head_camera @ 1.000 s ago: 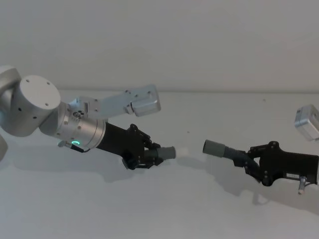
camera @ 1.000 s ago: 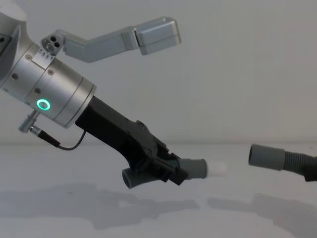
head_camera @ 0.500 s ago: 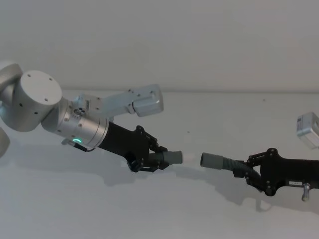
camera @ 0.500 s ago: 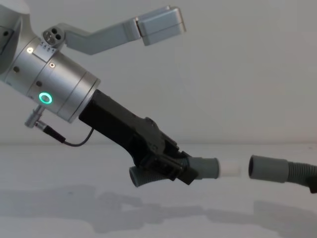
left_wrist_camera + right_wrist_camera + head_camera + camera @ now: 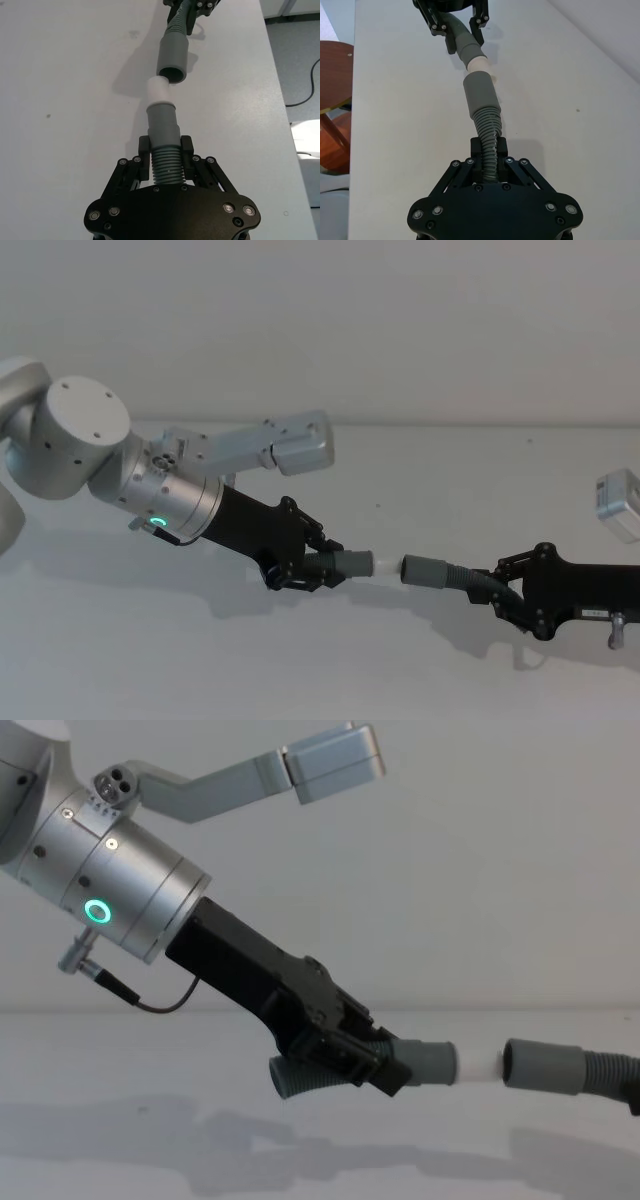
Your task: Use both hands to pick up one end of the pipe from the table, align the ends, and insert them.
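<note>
Left gripper (image 5: 315,570): reaches in from the left on a thick silver arm (image 5: 165,502) with a lit green ring (image 5: 97,912). Jaws clamped on the ribbed middle of the left hose piece (image 5: 166,165), one finger on either side. Free end of that piece curves out behind the fingers in the chest view.

Right gripper (image 5: 492,588): reaches in from the right, low over the table (image 5: 300,670). Jaws closed on the ribbed section of the right hose piece (image 5: 489,131).

Both pieces held clear of the white table, shadows beneath them, roughly midway between the two arms.

Left cuff (image 5: 430,1063): points to the right, with the white tip (image 5: 478,1066) protruding from it.

Right cuff (image 5: 545,1067): points to the left, open mouth facing the tip.

Alignment: near end to end, almost on one line. In the left wrist view, white tip a little to one side of the mouth's centre. End of the tip at the rim of the right cuff, touching or just short of it. Cannot tell whether any of the tip is inside. Most of the tip's length bare between the two cuffs.
</note>
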Controlling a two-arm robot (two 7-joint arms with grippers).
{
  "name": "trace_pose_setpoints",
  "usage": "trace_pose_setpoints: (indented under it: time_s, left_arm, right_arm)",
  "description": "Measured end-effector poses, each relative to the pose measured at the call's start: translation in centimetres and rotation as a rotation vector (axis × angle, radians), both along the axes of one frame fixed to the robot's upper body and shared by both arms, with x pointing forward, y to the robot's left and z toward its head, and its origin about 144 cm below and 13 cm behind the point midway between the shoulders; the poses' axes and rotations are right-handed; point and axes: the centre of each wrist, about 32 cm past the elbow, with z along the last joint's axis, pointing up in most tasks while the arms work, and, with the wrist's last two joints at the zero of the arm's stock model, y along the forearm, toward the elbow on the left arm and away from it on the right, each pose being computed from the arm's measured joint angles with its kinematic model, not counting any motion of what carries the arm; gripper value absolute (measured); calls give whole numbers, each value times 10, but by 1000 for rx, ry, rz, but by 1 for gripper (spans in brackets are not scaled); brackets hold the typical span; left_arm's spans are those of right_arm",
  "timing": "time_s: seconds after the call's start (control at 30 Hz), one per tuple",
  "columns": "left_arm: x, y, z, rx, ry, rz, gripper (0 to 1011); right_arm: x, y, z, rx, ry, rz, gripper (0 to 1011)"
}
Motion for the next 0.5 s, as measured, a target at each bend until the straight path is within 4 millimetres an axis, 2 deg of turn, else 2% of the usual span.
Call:
trace_pose_setpoints:
  time_s: [0.5]
  left_arm:
    - [-4,-1,3,20,23,10,345]
  right_arm:
    - [1,2,2,3,21,-17,142]
